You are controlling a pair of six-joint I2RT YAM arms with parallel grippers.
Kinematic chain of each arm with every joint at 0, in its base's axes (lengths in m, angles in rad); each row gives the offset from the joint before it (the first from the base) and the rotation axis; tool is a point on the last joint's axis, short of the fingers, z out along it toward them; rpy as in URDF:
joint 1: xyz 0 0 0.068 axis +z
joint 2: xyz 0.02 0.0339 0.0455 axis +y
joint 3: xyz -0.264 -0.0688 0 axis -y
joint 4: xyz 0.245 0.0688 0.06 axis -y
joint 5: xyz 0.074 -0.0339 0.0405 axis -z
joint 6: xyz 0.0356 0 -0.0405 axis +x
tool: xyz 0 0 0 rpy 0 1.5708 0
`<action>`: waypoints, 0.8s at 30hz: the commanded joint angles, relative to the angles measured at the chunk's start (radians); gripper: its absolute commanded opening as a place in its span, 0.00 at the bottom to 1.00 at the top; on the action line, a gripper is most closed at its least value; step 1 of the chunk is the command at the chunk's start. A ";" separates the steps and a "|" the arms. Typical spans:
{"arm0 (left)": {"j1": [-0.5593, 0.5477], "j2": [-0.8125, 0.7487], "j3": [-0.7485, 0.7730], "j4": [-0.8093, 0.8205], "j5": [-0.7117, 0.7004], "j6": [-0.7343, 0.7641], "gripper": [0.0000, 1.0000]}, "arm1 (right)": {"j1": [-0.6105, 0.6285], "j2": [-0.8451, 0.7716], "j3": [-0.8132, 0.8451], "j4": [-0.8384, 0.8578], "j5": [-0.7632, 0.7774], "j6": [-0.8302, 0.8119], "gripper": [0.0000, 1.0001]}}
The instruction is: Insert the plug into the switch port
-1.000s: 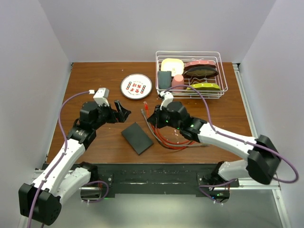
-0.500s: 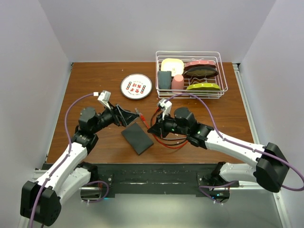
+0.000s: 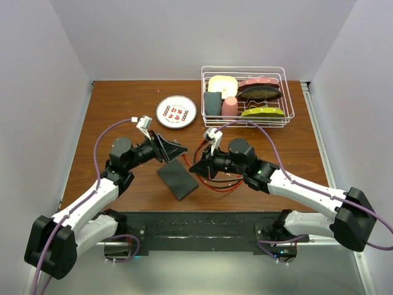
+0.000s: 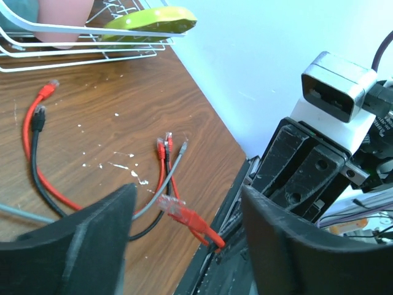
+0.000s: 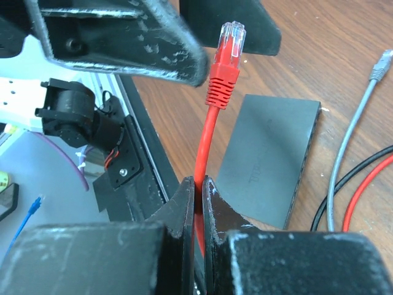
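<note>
My right gripper is shut on a red cable just below its plug, which stands clear of the table with its transparent tip pointing away. The left gripper is open; its two fingers flank the plug with a gap on each side. In the top view the left gripper and right gripper meet just above the switch, a flat dark-grey box lying on the wooden table. The switch lies under the held cable; its sockets are not visible.
Loose red, black and grey cables lie in a tangle right of the switch. A round white plate sits behind it. A white wire dish rack with dishes stands at the back right.
The left gripper has swung right to the plug and its jaws have narrowed around it. The right gripper has shifted slightly toward the front, still gripping the red cable.
</note>
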 commanded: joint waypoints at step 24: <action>-0.097 -0.086 -0.039 0.195 0.034 0.035 0.00 | 0.008 -0.145 0.007 0.063 -0.019 0.023 0.57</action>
